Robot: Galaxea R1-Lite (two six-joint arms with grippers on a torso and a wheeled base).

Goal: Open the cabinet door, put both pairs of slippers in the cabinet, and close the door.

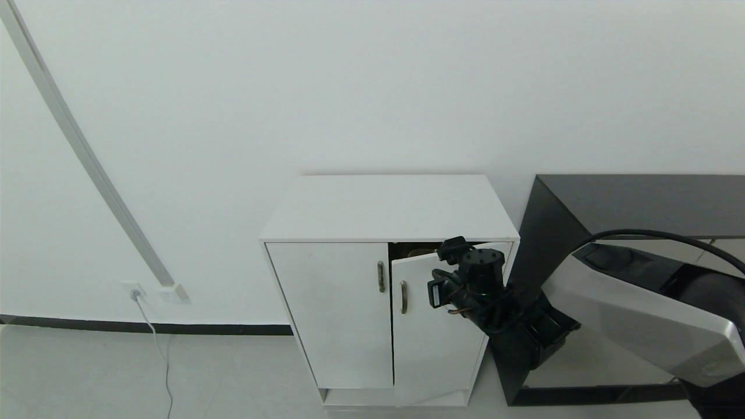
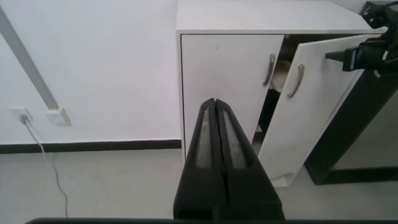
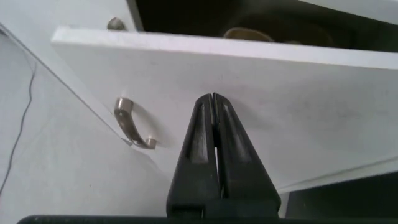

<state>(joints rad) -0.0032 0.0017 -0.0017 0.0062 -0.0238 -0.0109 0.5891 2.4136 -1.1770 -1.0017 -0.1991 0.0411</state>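
Your white, flat-panelled cabinet (image 1: 384, 206) stands against the plain wall, just beside a glossy black unit (image 1: 582, 203) on its right. Its left door (image 1: 329, 314) sits flush and shut, while the right door (image 1: 433, 349) hangs partly ajar, leaving a dark gap along its top edge. Through that gap you can see a tan rounded shape (image 3: 249, 34), too hidden to identify. Each door carries a slim curved brushed-metal handle (image 1: 403, 297). Your right gripper (image 3: 214, 102) has its black tapered jaws pressed together on nothing, tips at the door's smooth outer face, beside the handle. Your left gripper (image 2: 214, 106) is likewise closed and empty, well apart from the cabinet.
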